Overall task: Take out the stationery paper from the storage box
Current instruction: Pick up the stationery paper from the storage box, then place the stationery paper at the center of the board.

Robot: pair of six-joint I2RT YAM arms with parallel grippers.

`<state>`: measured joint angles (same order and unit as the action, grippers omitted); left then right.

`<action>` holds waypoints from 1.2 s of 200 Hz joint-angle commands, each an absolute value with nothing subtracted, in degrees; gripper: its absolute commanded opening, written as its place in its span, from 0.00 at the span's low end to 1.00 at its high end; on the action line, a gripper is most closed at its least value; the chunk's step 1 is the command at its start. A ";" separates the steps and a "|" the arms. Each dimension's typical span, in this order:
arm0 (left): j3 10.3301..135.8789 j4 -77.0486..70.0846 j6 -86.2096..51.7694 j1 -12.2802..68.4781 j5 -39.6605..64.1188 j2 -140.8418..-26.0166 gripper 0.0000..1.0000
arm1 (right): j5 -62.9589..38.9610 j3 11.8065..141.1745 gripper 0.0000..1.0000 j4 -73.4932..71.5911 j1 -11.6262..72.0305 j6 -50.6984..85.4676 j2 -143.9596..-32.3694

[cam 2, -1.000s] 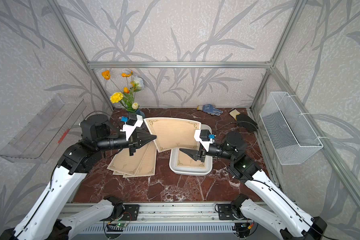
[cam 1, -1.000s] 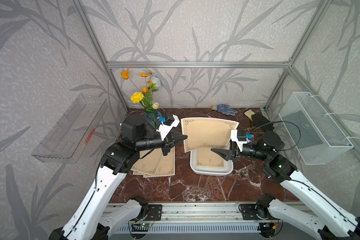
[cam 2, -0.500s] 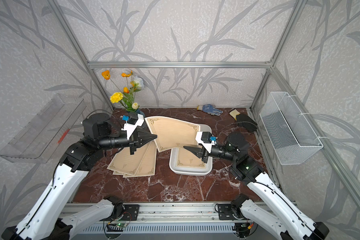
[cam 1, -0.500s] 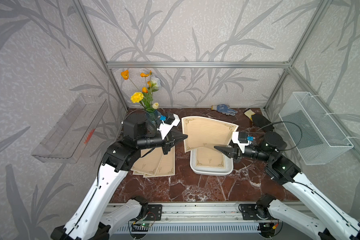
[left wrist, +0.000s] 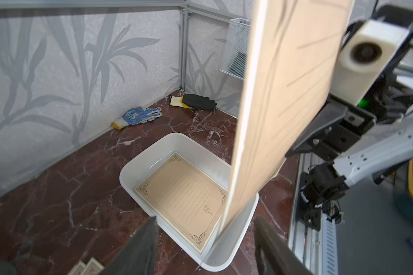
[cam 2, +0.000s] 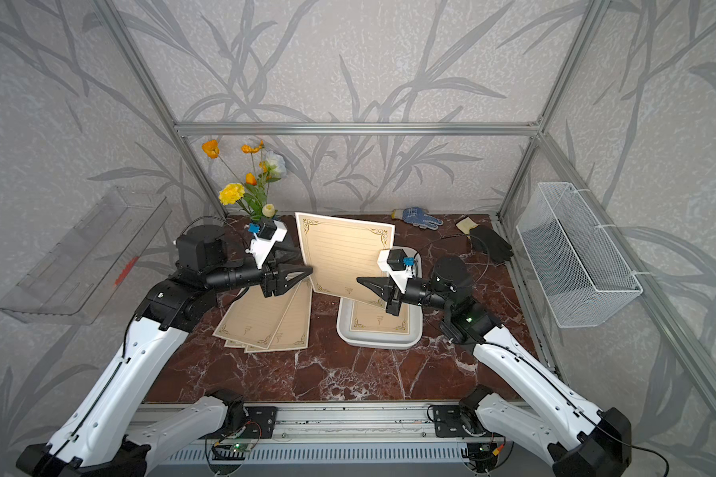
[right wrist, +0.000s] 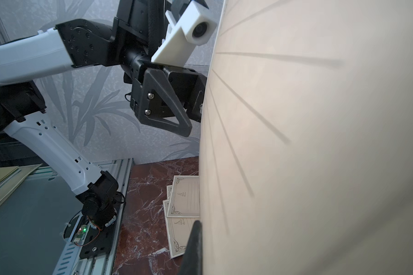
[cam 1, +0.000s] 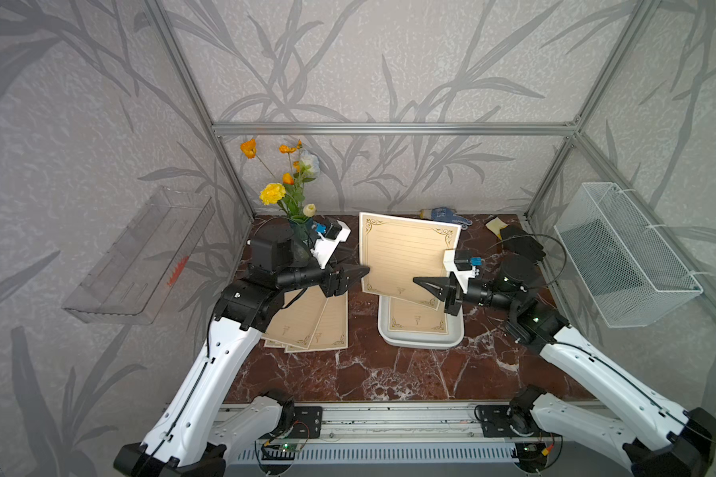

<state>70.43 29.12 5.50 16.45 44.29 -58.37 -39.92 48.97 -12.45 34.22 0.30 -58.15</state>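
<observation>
Overhead, both white-and-black arms rise from their bases at the near edge, bend at the elbow and hold their forearms roughly level, pointing at each other across a tan ruled lifted sheet (cam 1: 402, 256) of stationery paper with a dark border and corner flourishes. This lifted sheet stands almost upright, above the far part of the shallow white plastic storage box (cam 1: 420, 345) and clear of it.

From the right, the right gripper (cam 1: 418, 281) reaches in and is closed on the lifted sheet low down near its right edge; in the right wrist view the paper fills most of the picture. The left gripper (cam 1: 362, 270) sits at the paper's left edge with its jaws apart; in the left wrist view its fingers (left wrist: 141, 250) stand wide on either side of the edge without pinching it.

A matching sheet in the box (left wrist: 184, 190) lies flat on the bottom. More loose sheets (cam 1: 311, 322) lie fanned on the red-brown marble surface (cam 1: 389, 371), left of the box, under the left forearm.

Each sheet carries a small dark emblem near its foot, too small to read.
</observation>
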 commanded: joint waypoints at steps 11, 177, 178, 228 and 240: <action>68.62 22.34 1.64 12.92 37.20 -55.40 0.77 | -39.65 48.84 0.00 -21.17 36.05 8.13 -63.53; 59.90 15.80 -4.35 -3.85 -0.87 -41.64 0.98 | -27.18 82.26 0.00 -19.62 53.17 48.05 -114.65; 59.88 15.63 -4.37 -3.86 -0.74 -41.61 0.98 | -27.08 82.40 0.00 -19.43 53.26 48.02 -114.85; 58.23 12.40 -4.72 -3.78 18.13 -41.75 1.00 | -26.05 87.89 0.00 -18.02 53.94 54.35 -123.40; 57.99 12.44 -4.87 -3.61 18.49 -41.75 1.00 | -26.74 89.51 0.00 -17.10 53.88 55.01 -125.14</action>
